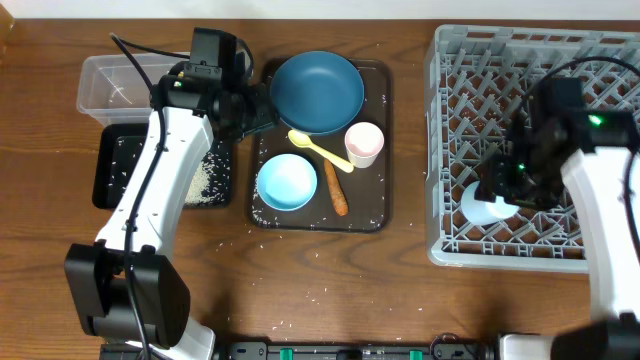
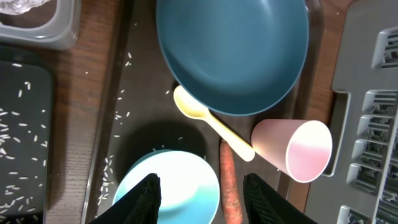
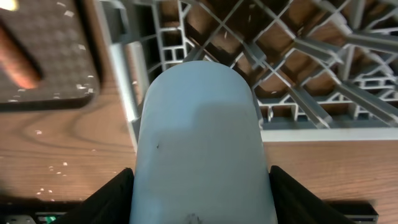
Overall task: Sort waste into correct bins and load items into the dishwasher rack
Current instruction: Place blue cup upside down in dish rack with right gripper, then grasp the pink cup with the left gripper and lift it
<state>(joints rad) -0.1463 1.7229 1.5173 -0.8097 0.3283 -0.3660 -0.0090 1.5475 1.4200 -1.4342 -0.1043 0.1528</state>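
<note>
My left gripper [image 1: 256, 108] [image 2: 202, 200] is open and empty above the brown serving tray [image 1: 375, 205], over the pale blue bowl [image 1: 287, 182] [image 2: 168, 186] and the carrot-like stick [image 1: 336, 190] [image 2: 229, 186]. The dark blue plate [image 1: 317, 92] [image 2: 233, 53], yellow spoon [image 1: 320, 148] [image 2: 211, 121] and pink cup [image 1: 364, 143] [image 2: 292, 149] lie on that tray. My right gripper [image 1: 500, 190] [image 3: 199, 186] is shut on the light blue cup [image 1: 488, 207] [image 3: 199, 124], at the front left of the grey dishwasher rack [image 1: 535, 60] [image 3: 292, 56]. The wrapper is out of view.
The clear tub [image 1: 110, 80] [image 2: 56, 34] holds crumpled white tissue [image 2: 22, 5]. The black tray [image 1: 110, 165] [image 2: 25, 143] in front of it holds rice [image 1: 205, 180]. Loose grains are scattered on the wooden table [image 1: 320, 295] and on the brown tray.
</note>
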